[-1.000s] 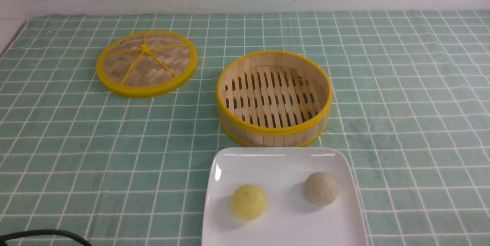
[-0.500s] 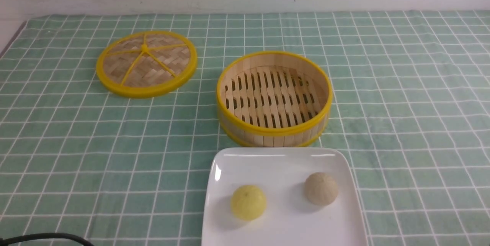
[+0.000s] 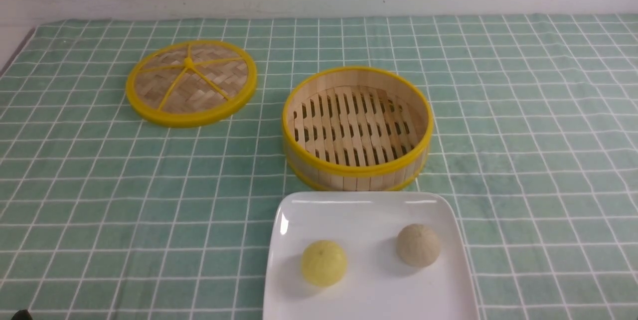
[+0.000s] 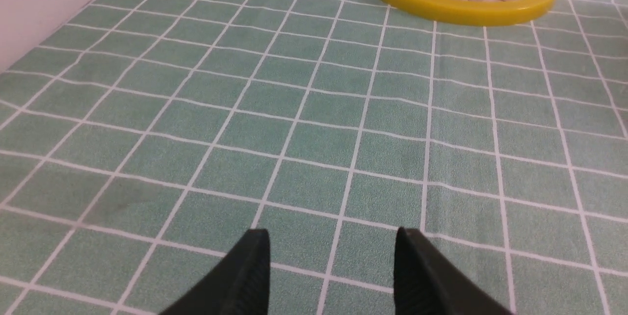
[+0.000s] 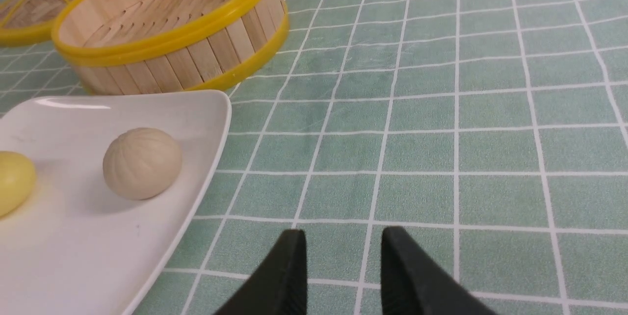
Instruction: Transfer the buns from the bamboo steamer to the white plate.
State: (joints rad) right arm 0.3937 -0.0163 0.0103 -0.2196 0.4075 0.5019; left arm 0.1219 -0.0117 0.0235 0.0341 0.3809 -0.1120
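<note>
Your front view cuts off the white plate's [image 3: 371,295] near edge; both buns [image 3: 324,263] sit on it! Left gripper [image 4: 332,234], right gripper [image 5: 344,234]: fingers apart, holding nothing!

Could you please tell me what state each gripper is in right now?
Left gripper: open, holding nothing.
Right gripper: open, holding nothing.
</note>
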